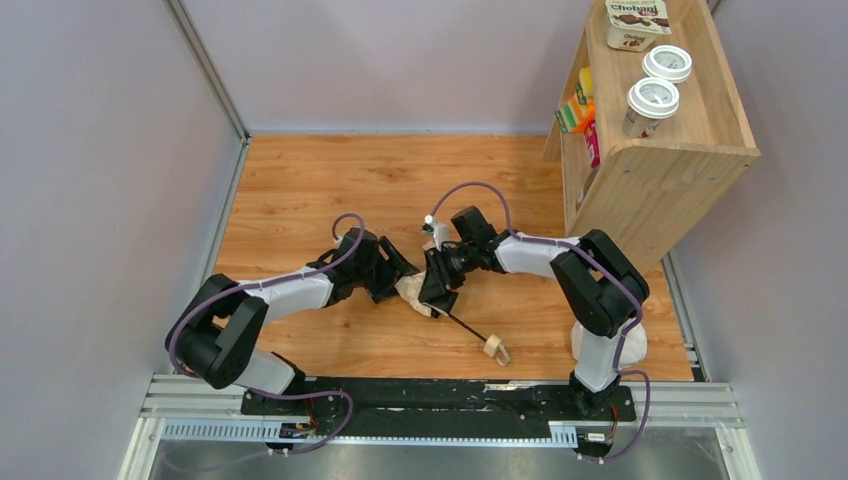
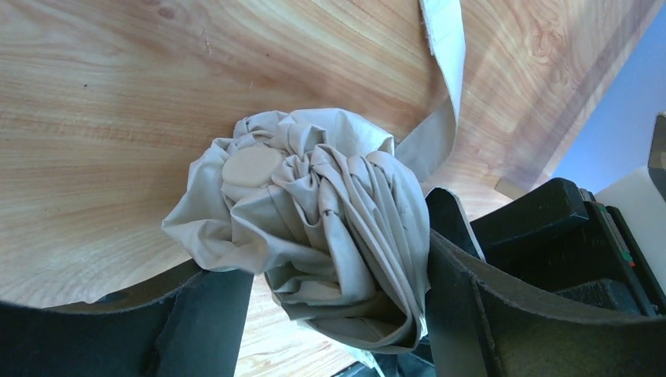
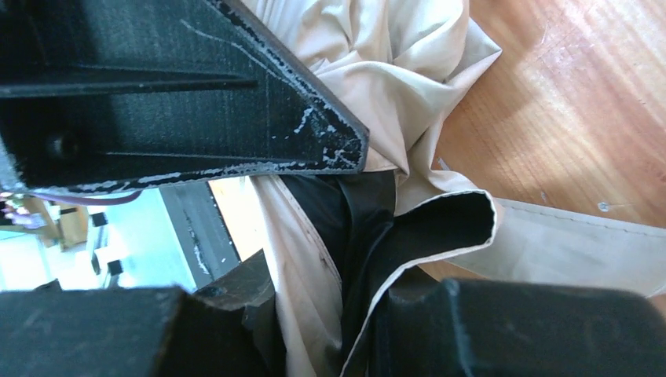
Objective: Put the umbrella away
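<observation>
The umbrella lies mid-table, its cream canopy bunched between my two grippers. Its thin dark shaft runs toward the front right to the small wooden hook handle. My left gripper is closing on the folded canopy, which fills the gap between its fingers. The strap tab trails away over the wood. My right gripper is shut on canopy fabric whose dark inner side shows. The strap lies flat beside it.
A wooden shelf unit stands at the back right, with two lidded cups and a Chobani box on top and coloured packs inside. Grey walls enclose the table. A metal rail runs along the front.
</observation>
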Controlling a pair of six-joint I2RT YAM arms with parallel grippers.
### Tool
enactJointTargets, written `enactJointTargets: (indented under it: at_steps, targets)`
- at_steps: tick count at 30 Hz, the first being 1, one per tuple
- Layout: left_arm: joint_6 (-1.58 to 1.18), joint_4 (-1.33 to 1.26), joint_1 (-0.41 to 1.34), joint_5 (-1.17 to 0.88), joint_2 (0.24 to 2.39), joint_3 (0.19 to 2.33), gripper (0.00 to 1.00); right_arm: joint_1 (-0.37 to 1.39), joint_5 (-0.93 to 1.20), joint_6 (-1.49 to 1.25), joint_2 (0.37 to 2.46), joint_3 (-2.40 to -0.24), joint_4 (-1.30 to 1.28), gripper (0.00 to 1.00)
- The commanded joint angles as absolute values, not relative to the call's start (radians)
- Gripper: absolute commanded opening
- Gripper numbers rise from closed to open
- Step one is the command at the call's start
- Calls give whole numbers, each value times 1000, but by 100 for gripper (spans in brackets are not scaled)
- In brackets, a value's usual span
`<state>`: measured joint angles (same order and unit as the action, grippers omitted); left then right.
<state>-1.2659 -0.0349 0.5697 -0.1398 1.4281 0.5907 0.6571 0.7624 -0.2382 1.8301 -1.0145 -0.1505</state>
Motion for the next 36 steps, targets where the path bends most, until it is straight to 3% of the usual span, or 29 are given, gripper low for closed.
enactJointTargets:
  at_steps: [1, 3, 5, 8, 14, 17, 21, 25, 33, 36]
  targets:
    - [-1273, -59, 578, -173, 1489, 572, 79, 644, 997, -321, 1836, -1055, -9, 0]
    - [-1293, -80, 589, -189, 1523, 571, 76, 644, 1008, -313, 1842, -1065, -9, 0]
    - [-1302, -94, 595, -198, 1558, 575, 63, 644, 1008, -293, 1850, -1071, -9, 0]
    - [-1327, -135, 597, -206, 1615, 554, 26, 650, 957, -239, 1855, -1081, -60, 0]
    - [-1362, -192, 600, -195, 1644, 494, 2, 678, 705, -193, 1810, -1069, -159, 0]
    - [-1361, -186, 601, -186, 1628, 485, 0, 724, 516, -190, 1770, -1080, -218, 16]
    - [-1376, -198, 601, -176, 1603, 465, 0, 817, 315, -201, 1727, -1092, -227, 58]
    - [-1393, -219, 601, -190, 1595, 457, 0, 923, 160, -147, 1744, -1130, -242, 75]
    - [-1451, -264, 601, -224, 1571, 437, 0, 1066, -518, -120, 1896, -1198, -353, 77]
    - [-1479, -273, 601, -235, 1566, 431, 0, 1075, -600, -156, 1925, -1172, -330, 65]
